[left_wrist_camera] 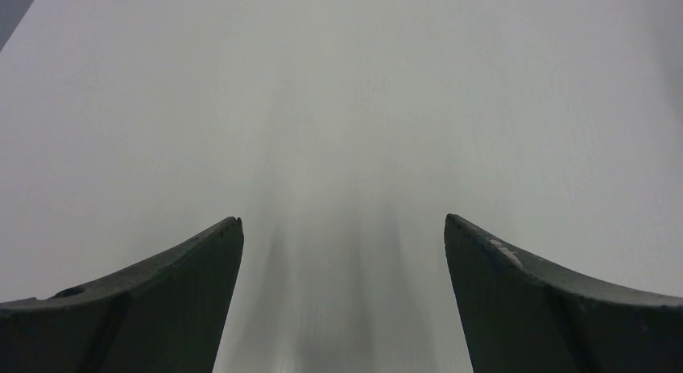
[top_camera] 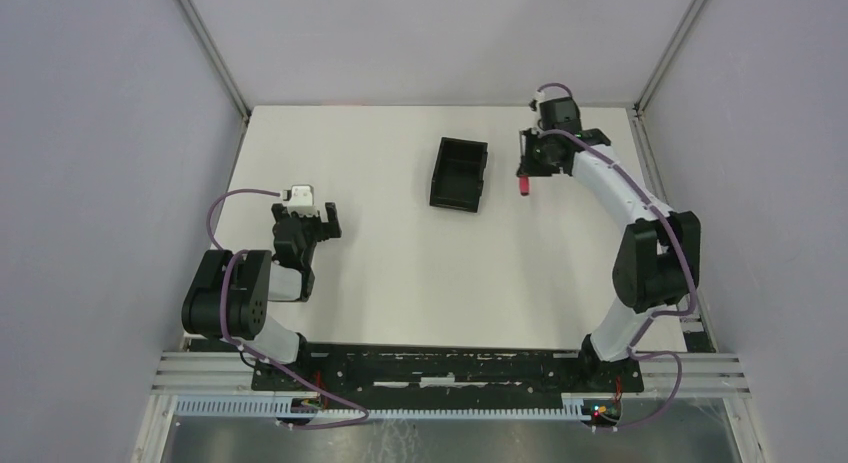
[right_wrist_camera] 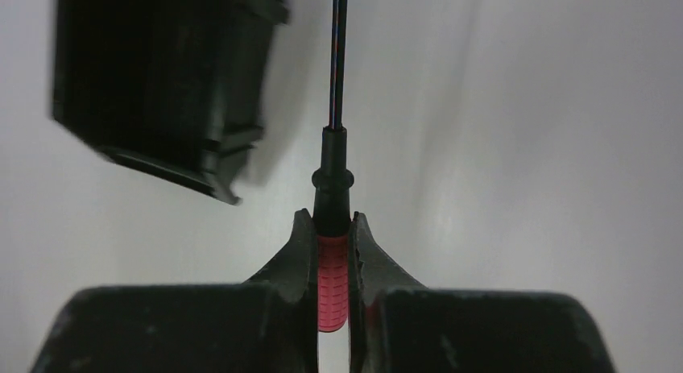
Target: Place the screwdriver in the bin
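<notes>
The right gripper (right_wrist_camera: 331, 218) is grasping the screwdriver (right_wrist_camera: 332, 284) by its short red handle. The handle's ribbed, rubbery-looking surface is showing between the two dark, curved fingers (right_wrist_camera: 291, 256), which are clenching it from both sides. A black collar is sticking out just past the fingertips, and a thin dark shaft is running straight on from it, away from the wrist camera. In the top view only a small red part is showing at the gripper's tip, over the far right part of the counter (top_camera: 400, 283). I cannot tell whether the tool is touching the surface.

The bin (top_camera: 459, 173) is sitting on the counter left of that gripper, near it but apart. It is a black rectangular tub of hard plastic with low walls and an open top, lying slightly askew. Its stepped corner is lying left of the shaft, not touching it.

The counter is looking white, flat and matte. The left gripper (left_wrist_camera: 342, 221) is hanging over the counter's near left part, its smooth dark fingers released wide with only pale surface between them. Grey walls are enclosing the counter.
</notes>
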`<action>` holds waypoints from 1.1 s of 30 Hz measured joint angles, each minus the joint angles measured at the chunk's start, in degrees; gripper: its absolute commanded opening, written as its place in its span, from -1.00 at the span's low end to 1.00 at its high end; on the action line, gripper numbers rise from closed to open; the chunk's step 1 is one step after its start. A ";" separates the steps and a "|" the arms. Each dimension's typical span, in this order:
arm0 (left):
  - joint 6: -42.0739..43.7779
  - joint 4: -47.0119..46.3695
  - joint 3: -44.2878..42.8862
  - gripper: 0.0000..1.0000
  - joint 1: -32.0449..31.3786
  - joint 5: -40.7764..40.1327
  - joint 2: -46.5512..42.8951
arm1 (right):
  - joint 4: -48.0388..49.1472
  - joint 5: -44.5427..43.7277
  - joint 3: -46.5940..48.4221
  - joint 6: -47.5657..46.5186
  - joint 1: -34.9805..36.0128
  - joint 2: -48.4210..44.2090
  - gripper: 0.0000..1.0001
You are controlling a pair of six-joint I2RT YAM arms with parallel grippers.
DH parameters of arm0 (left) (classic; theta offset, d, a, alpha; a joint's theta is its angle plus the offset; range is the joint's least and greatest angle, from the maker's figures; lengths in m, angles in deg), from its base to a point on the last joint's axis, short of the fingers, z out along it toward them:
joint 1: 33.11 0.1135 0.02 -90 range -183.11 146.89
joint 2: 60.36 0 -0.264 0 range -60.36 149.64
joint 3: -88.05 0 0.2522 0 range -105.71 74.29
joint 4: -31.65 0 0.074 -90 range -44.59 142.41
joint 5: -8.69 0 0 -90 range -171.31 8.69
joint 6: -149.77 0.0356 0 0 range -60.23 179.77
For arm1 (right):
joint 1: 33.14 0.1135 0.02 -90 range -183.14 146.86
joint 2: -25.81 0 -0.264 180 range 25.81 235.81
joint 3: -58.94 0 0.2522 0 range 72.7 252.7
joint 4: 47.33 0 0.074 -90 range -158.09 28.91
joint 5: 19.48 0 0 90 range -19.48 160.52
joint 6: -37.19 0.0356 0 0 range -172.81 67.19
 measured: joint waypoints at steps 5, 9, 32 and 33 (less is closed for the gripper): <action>0.00 0.00 0.00 1.00 0.02 0.00 0.00 | 8.57 0.66 9.09 2.10 11.21 5.66 -1.00; 0.00 0.00 0.00 1.00 0.02 0.00 0.00 | 12.33 -0.87 15.91 1.57 17.75 14.01 -1.00; 0.00 0.00 0.00 1.00 0.00 0.00 0.00 | 11.37 -11.85 13.18 -2.80 22.01 23.43 -0.10; 0.00 0.00 0.00 1.00 0.02 0.00 0.00 | 11.37 -11.82 13.18 -2.80 22.05 23.41 -0.07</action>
